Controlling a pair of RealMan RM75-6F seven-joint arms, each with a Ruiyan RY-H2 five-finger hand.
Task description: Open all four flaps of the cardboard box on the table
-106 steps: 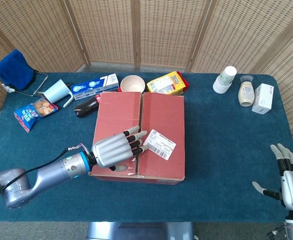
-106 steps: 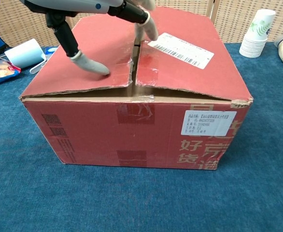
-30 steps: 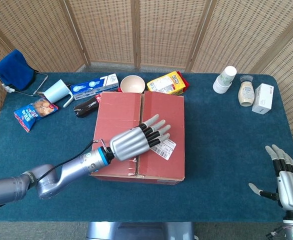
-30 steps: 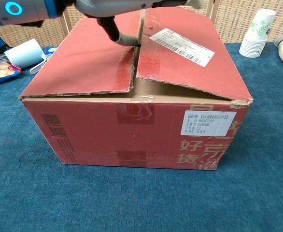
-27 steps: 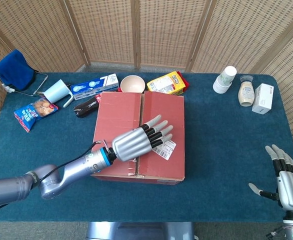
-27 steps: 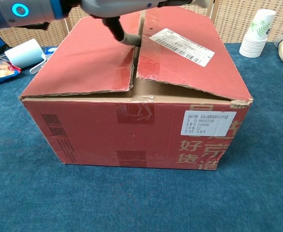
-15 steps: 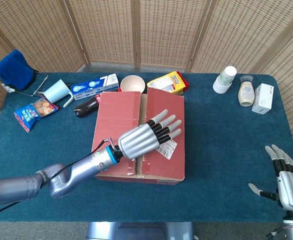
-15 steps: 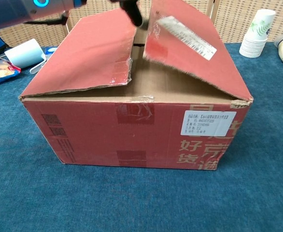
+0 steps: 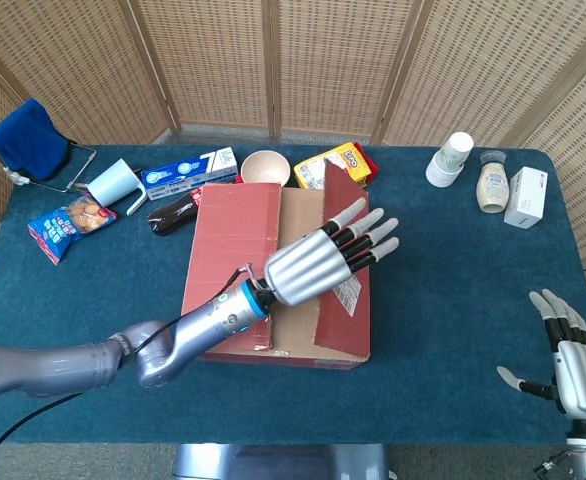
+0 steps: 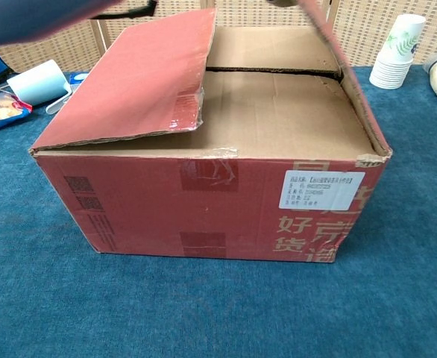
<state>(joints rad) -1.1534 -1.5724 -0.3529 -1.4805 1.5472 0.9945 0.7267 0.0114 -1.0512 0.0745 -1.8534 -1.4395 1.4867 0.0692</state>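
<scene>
One cardboard box (image 9: 273, 265) sits in the middle of the blue worktop (image 9: 453, 300), its right top flap (image 9: 338, 270) lifted steeply up on its outer edge while the left top flap (image 9: 235, 240) lies only slightly raised. Beneath them the two brown inner flaps (image 10: 278, 104) lie flat and closed, so nothing inside the box can be seen. From the head view, the left hand (image 9: 323, 258) is at the raised flap with its fingers spread and straight, grasping nothing that can be made out; whether the fingers touch the flap cannot be told. The right hand (image 9: 571, 355) shows only in the head view, low at the near right corner, fingers apart and empty. Only the chest view shows the box's front wall with its white label (image 10: 321, 189) and the seam between the inner flaps; the left hand is out of that frame. A stack of paper cups (image 10: 397, 52) stands well apart to the right.
</scene>
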